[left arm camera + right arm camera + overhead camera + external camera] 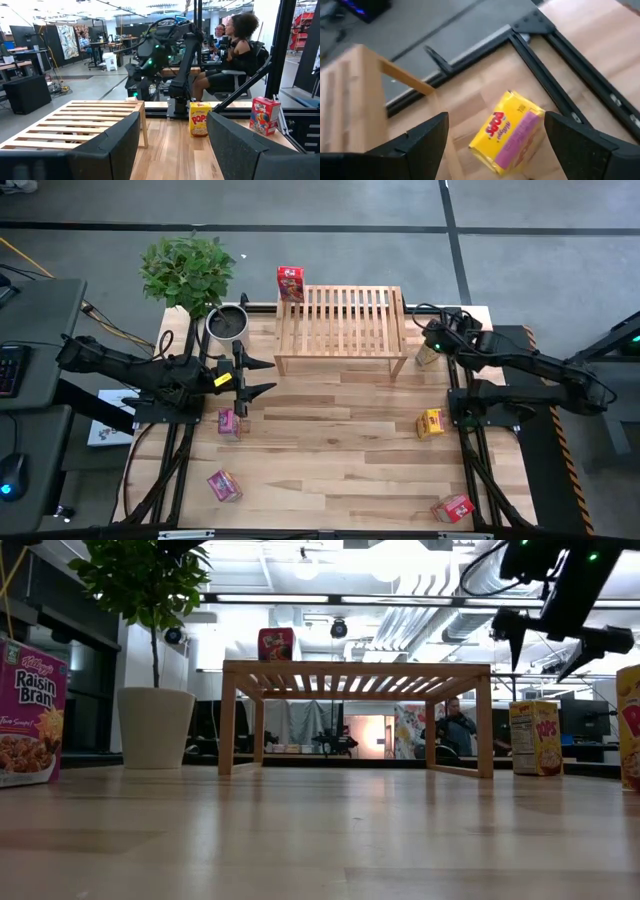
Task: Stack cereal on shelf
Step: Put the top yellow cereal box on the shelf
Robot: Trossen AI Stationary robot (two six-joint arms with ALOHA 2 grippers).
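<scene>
The slatted shelf stands at the table's far middle. One red cereal box stands upright on its far-left corner. My right gripper is open in the air above a yellow box that stands on the table by the shelf's right leg. My left gripper hovers open left of the shelf, pointing right, with nothing between its fingers. On the table also sit two pink boxes, a second yellow box and a second red one.
A potted plant stands at the far-left corner, just left of the shelf. Black frame rails run along the table's right edge. The middle of the table shows bare wood. A person sits beyond the right side.
</scene>
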